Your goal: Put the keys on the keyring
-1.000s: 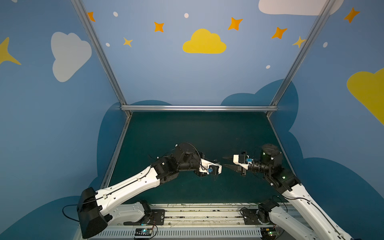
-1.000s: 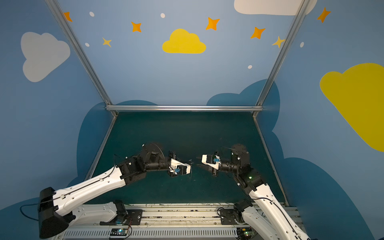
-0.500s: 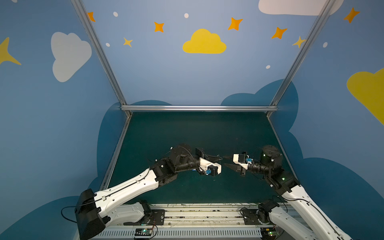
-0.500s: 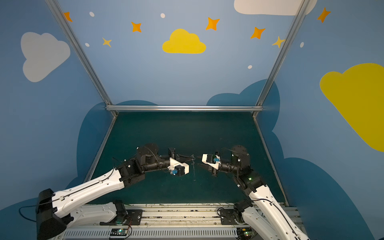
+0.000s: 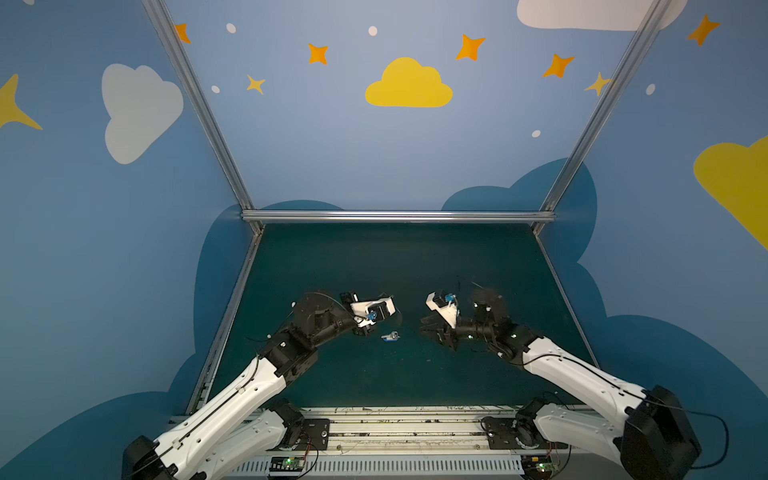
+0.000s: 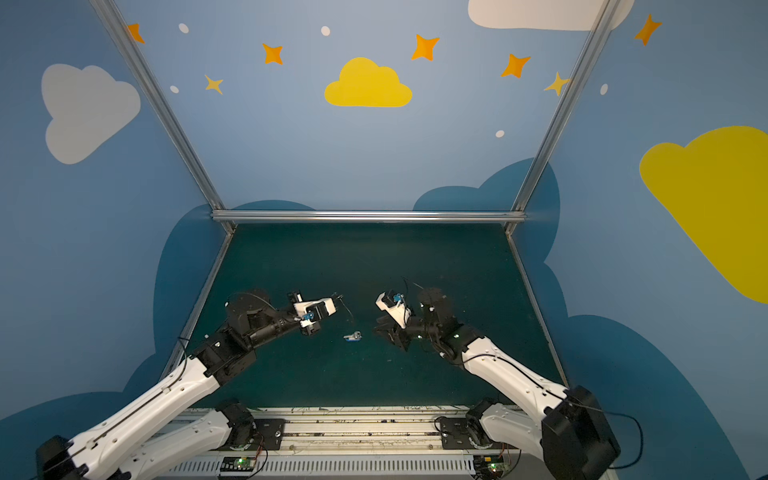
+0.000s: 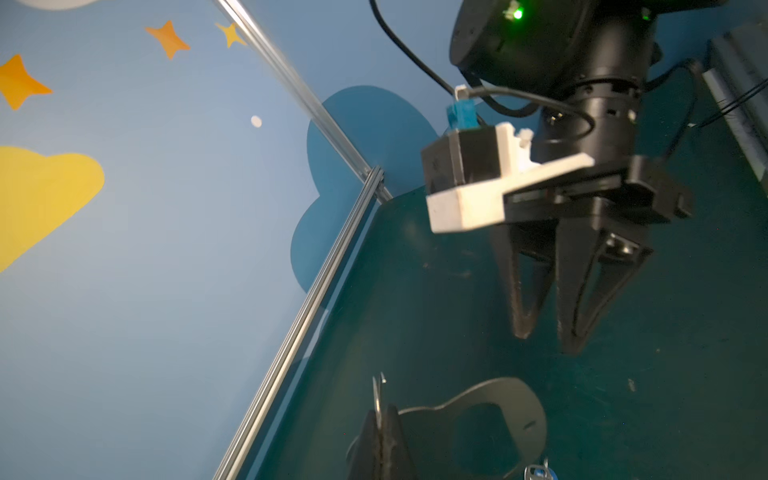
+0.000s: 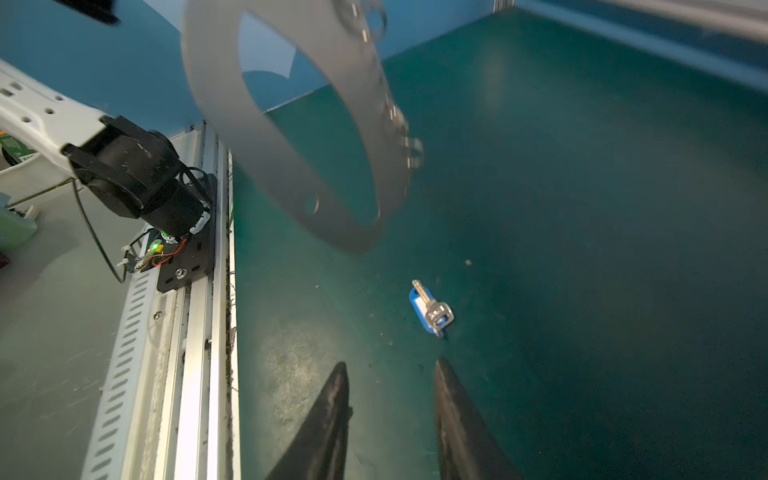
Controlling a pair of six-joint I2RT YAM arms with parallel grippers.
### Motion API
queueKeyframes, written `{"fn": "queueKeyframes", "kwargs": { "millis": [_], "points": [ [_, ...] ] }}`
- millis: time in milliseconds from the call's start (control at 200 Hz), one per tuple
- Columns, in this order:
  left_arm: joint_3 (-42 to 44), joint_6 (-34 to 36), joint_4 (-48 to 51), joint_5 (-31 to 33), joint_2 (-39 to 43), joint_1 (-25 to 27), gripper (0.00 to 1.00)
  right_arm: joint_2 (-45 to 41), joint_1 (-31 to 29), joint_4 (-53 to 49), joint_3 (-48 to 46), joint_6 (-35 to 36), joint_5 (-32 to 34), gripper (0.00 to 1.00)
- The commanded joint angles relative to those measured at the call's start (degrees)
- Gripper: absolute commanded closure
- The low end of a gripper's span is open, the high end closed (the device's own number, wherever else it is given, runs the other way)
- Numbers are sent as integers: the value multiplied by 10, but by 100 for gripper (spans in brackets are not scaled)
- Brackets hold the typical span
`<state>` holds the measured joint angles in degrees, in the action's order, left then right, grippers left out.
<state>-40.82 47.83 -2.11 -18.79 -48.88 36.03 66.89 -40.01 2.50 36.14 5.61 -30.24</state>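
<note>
Blue walls [image 5: 332, 158] painted with clouds and stars close in a dark green counter [image 5: 374, 266], and the keys [image 8: 434, 309] lie flat on it between my two arms, silver blade resting across a blue tag [image 8: 424, 323]. In both top views they show as a small bright fleck [image 6: 352, 336] on the bare felt.

My left fingers [image 7: 392, 444] are pressed together on the edge of the keyring [image 7: 521, 401], holding the grey plate up off the counter; from my right wrist it hangs tilted above the keys [image 8: 224, 108], its small wire rings [image 8: 409, 149] dangling along one edge. My right fingers [image 8: 332, 415] stand apart and empty, tips low and just short of the keys.

The job in hand, as I judge it, is picking up the keys with the right. I would ease forward until the tips straddle the head and tag together, then go down until they brush the counter before closing, since a flat key gives little to bite on. Pinching across the narrow width should keep the blade from pivoting. I want the head's hole left clear of my grip, because a wire ring has to pass through it. The left should hold the plate steady and out of my path meanwhile.
</note>
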Motion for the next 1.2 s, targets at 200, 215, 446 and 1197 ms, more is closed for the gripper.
{"fn": "queueKeyframes", "kwargs": {
  "millis": [200, 215, 446, 1197],
  "points": [
    [16, -36, 39, -28, 69, -52, 97, 120, -60, 36, 20, -105, 170, 65],
    [16, -36, 41, -28, 73, -53, 97, 128, -60, 35, 20, -99, 169, 66],
    [16, -33, 62, -30, 98, -54, 96, 216, -82, -51, 106, -25, 211, 67],
    [11, -4, 87, -35, 108, -55, 97, 332, -104, -180, 214, 156, 243, 69]
  ]
}}
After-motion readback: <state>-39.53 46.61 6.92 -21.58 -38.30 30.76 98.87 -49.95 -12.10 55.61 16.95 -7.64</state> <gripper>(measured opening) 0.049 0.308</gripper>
